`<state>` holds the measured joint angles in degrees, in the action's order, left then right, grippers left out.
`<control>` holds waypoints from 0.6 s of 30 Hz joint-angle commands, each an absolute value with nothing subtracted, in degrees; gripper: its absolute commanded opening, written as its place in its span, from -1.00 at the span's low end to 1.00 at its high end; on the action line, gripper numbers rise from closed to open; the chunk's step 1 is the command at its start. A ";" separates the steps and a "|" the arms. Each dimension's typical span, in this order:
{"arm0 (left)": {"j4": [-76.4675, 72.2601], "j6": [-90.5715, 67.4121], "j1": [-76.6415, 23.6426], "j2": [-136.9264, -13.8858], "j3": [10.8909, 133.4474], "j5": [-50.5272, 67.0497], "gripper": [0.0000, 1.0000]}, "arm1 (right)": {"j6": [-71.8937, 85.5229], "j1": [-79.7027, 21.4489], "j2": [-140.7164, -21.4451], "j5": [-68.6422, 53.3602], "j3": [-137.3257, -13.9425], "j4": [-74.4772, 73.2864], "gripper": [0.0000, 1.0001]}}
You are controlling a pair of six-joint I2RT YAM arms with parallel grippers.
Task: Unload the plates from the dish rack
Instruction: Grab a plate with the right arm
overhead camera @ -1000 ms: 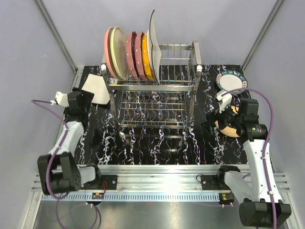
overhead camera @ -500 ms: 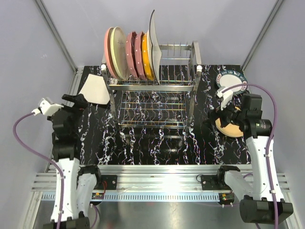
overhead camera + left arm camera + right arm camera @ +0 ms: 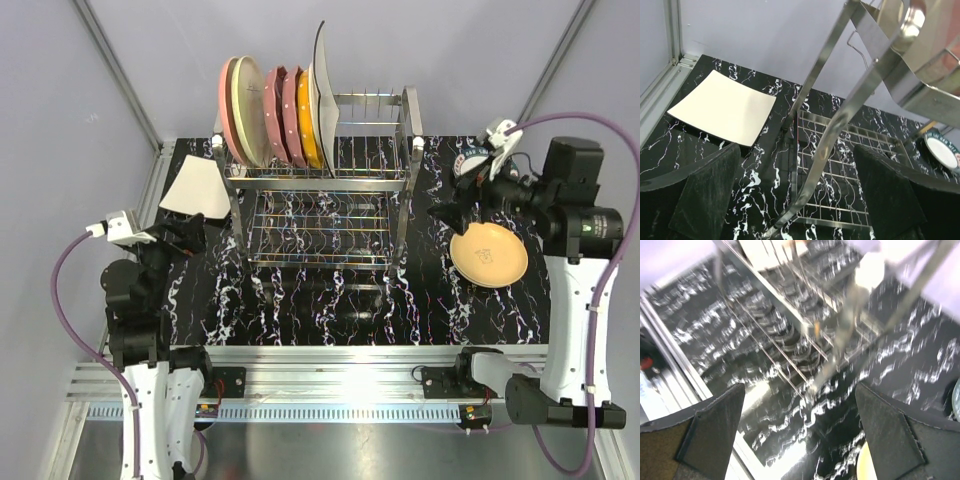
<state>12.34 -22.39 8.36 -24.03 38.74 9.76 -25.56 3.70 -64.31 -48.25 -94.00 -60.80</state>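
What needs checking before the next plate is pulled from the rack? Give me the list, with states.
1. Left gripper open, empty: ok.
2. Right gripper open, empty: ok.
3. Round tan plate flat on the black marbled table, released: ok.
4. Silver wire dish rack emptied: not ok; upright plates stand at its left end.
5. Right wrist view sharp: not ok, blurred.

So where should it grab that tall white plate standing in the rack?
Probably the front rim of the white plate, coming from the front and straddling the thin edge: it stands upright, tallest in the dish rack, with an orange plate close beside it.
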 commanded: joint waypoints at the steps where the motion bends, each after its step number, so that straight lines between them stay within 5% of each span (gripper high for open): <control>1: 12.74 -18.37 8.35 -22.33 38.41 13.10 0.98 | -20.75 3.52 -67.58 -56.24 -104.82 -64.51 0.99; 7: 13.27 -17.58 8.44 -20.83 36.13 11.78 0.98 | -13.55 -3.82 -72.58 -55.73 -112.92 -59.51 0.97; 18: 14.68 -16.44 8.44 -20.04 36.21 10.20 0.98 | -8.09 -30.74 -82.00 -29.99 -117.35 -42.67 0.85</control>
<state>15.18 -17.72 8.36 -20.56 36.18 10.55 -11.42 -25.71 -81.67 -41.10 -117.56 -54.11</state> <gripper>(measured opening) 0.987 0.934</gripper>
